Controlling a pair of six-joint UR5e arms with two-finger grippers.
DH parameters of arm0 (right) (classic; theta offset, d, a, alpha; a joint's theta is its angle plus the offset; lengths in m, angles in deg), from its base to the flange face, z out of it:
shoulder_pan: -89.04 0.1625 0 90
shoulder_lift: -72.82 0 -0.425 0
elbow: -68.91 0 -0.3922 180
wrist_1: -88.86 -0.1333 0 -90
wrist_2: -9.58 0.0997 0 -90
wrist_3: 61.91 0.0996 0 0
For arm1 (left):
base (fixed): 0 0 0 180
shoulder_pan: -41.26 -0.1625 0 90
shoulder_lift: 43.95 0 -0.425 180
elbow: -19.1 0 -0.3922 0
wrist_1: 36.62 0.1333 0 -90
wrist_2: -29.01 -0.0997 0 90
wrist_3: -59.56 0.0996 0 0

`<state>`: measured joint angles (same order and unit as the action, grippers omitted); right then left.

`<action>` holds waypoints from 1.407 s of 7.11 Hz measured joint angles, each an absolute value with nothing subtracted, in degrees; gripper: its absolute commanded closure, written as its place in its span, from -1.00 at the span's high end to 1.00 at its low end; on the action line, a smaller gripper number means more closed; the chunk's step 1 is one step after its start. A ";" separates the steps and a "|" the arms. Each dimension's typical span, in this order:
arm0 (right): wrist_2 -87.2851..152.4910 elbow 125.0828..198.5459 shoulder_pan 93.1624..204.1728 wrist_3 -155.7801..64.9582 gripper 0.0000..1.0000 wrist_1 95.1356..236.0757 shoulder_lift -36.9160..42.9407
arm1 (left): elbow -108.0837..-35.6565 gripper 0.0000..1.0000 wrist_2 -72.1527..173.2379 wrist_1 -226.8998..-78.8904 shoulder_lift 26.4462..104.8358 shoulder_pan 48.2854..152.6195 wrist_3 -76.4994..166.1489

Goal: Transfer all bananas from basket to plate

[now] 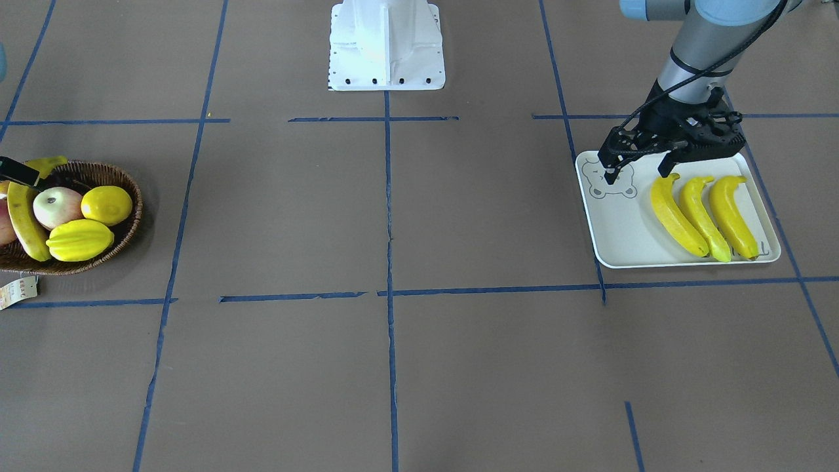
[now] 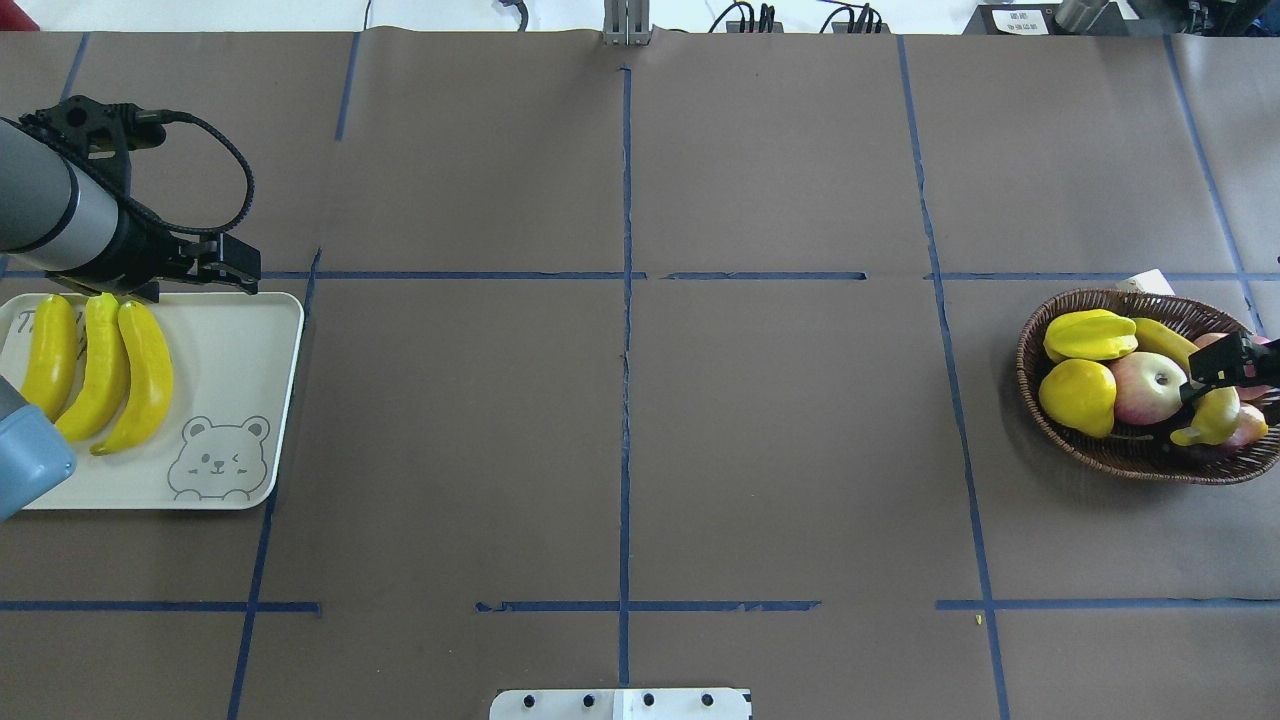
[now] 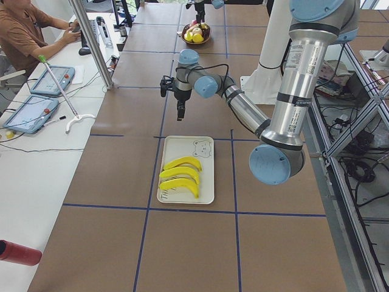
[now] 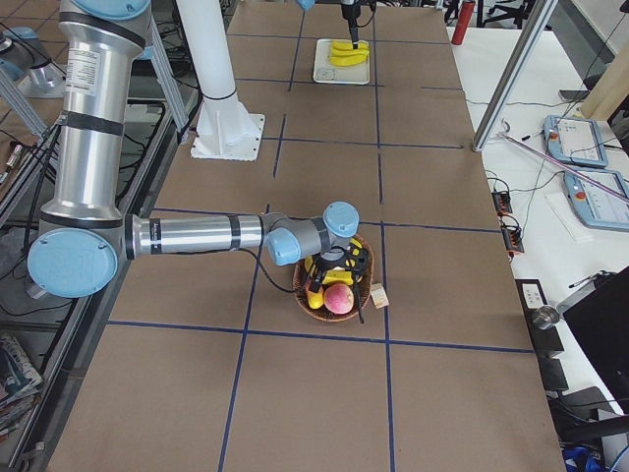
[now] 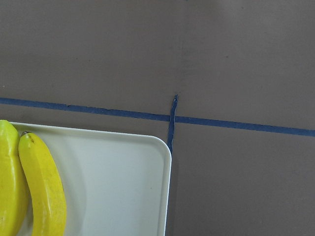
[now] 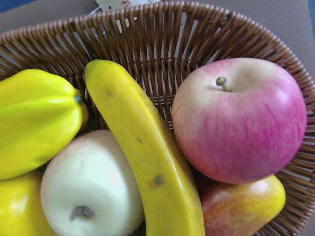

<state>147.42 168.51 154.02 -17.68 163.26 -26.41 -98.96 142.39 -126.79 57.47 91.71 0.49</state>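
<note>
Three bananas [image 1: 702, 219] lie side by side on the white bear plate [image 1: 623, 229]; they also show in the overhead view [image 2: 100, 365] and the left wrist view [image 5: 44, 187]. My left gripper [image 1: 639, 172] is open and empty, high above the plate. A fourth banana [image 1: 23, 219] lies in the wicker basket [image 1: 134, 196] among other fruit, seen close in the right wrist view [image 6: 147, 167]. My right gripper [image 2: 1225, 368] is right over that banana's middle. Only part of it shows at the frame edge, but it is open.
The basket also holds a lemon [image 1: 107, 204], a starfruit [image 1: 80, 240] and apples [image 1: 58, 206]. A paper tag [image 1: 16, 290] lies beside it. The robot's white base [image 1: 387, 46] stands at the table's middle edge. Blue tape lines cross the brown table.
</note>
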 measured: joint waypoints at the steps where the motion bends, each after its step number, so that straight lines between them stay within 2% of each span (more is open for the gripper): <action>1: 147.86 168.54 154.00 -17.67 -0.14 163.23 -26.42 | -98.94 1.00 142.39 -126.79 57.47 91.71 0.49; 2: 148.07 168.55 153.96 -17.66 -0.62 163.24 -26.46 | -98.94 1.00 142.39 -126.79 57.47 91.71 0.49; 3: 148.13 168.54 153.93 -17.80 -0.94 163.26 -26.51 | -98.94 1.00 142.39 -126.79 57.47 91.71 0.48; 6: 147.83 171.45 154.04 -18.22 -0.95 163.35 -27.33 | -98.99 1.00 142.47 -126.79 57.56 91.71 0.36; 10: 141.80 181.29 158.62 -18.29 -0.98 163.49 -28.14 | -99.16 1.00 142.94 -127.25 57.94 91.65 -1.43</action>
<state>141.80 181.29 158.62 -18.29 163.49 -28.14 -99.16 142.94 -127.25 57.94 91.65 -1.43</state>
